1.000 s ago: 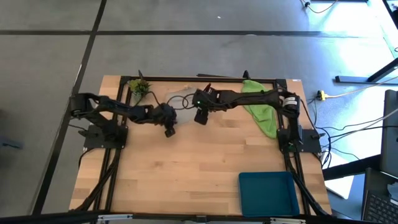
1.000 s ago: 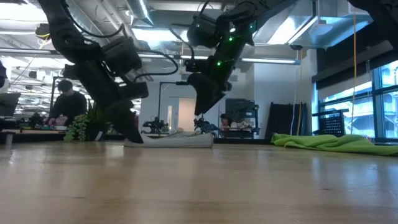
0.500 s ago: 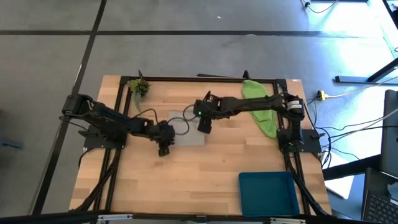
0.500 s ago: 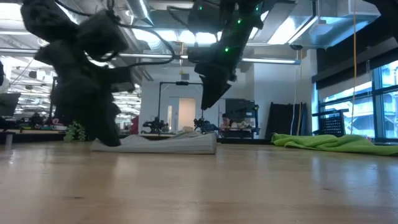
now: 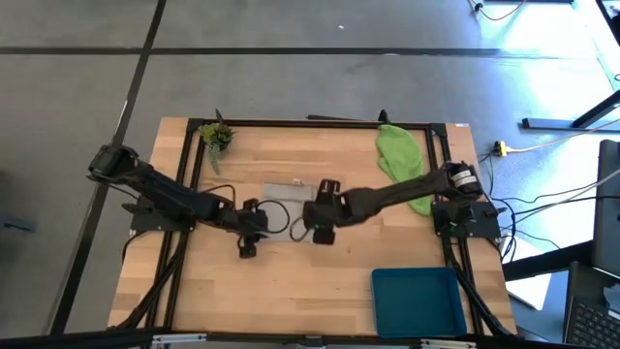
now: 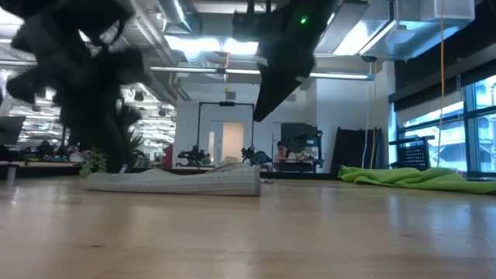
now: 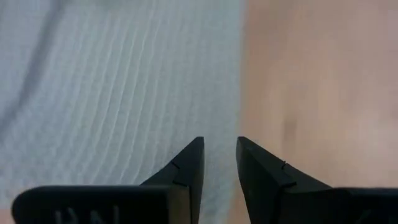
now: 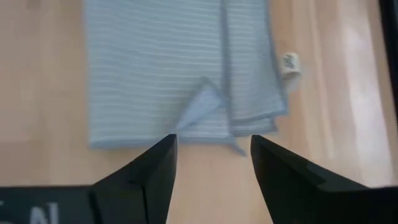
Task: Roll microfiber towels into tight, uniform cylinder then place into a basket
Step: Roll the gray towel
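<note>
The pale grey towel (image 5: pixel 289 192) lies flat on the table's middle, one corner (image 8: pixel 202 99) folded over. My left gripper (image 7: pixel 219 149) stands with a narrow gap over the towel's left edge, low at its left end (image 6: pixel 97 180). My right gripper (image 8: pixel 213 146) is open and hangs well above the towel's near right corner (image 6: pixel 260 112). The lime green towel (image 5: pixel 402 165) lies bunched at the far right. The teal basket (image 5: pixel 417 302) sits at the near right. My left gripper slants down at the grey towel's left edge (image 7: pixel 239 93), with nothing showing between its fingertips. I cannot tell whether they touch the cloth.
A small leafy sprig (image 5: pixel 216 136) stands at the far left corner. A dark cable (image 5: pixel 276 215) loops over the towel between the two arms. Bare wood (image 5: pixel 291 291) stretches along the near side, left of the basket.
Both grippers have swung toward the table's near edge, the right one staying high above the towel. The grey towel has come nearer with the left gripper and now lies longer and flatter, its left end drawn farther out.
</note>
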